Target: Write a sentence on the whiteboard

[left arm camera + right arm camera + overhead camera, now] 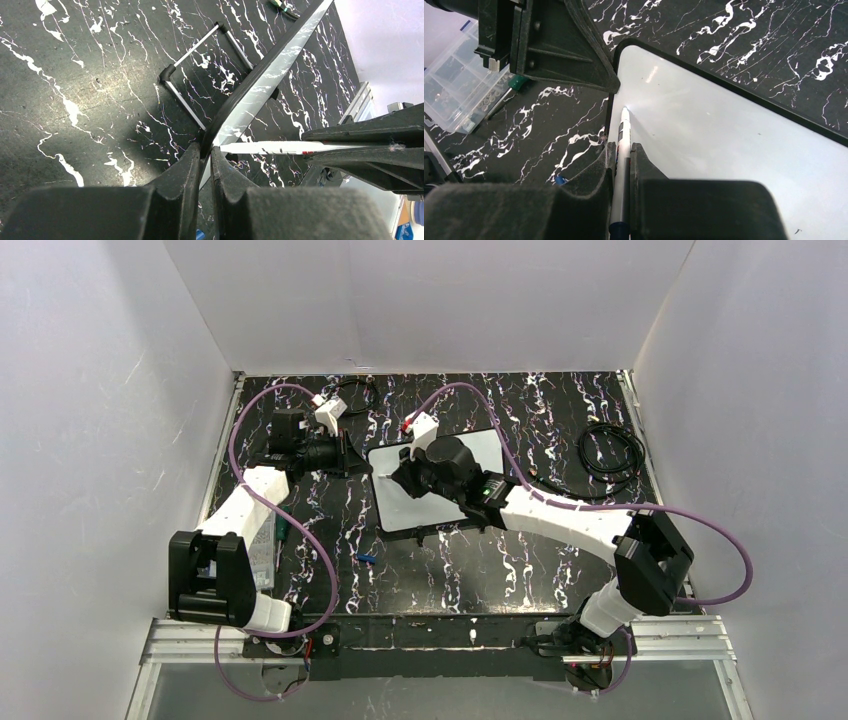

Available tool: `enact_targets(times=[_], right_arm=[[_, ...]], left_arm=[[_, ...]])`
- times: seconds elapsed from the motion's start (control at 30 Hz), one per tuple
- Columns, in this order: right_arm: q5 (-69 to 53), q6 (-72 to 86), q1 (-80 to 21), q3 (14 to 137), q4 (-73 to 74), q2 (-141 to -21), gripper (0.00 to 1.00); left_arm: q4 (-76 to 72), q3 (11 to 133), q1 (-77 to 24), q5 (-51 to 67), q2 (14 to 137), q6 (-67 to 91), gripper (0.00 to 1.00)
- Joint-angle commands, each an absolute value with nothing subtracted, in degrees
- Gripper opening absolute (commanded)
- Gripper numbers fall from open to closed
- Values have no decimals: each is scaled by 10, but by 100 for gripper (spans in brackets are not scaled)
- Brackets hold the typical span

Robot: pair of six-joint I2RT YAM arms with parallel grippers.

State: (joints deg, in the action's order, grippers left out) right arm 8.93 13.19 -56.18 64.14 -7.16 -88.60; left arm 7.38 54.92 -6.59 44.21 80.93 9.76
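White rectangular dark-framed whiteboard sits blank on the black marbled bench. Light and slick, it likely slides, so my left end effector clenches its corner rim; my right end effector grasps a white marker there.

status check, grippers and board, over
Left gripper shut on whiteboard corner. Right gripper shut on marker, tip at the board near that corner. No writing visible yet. Only the left gripper close beside the tip.
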Motion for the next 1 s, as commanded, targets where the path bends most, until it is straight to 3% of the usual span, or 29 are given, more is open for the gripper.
enact_targets(times=[0.0, 0.97], right_arm=[[126, 123, -564, 671, -83, -890, 1], [177, 116, -566, 660, -113, -877, 1]], left_arm=[[75, 546, -76, 450, 791, 89, 0], [80, 547, -82, 444, 782, 82, 0]])
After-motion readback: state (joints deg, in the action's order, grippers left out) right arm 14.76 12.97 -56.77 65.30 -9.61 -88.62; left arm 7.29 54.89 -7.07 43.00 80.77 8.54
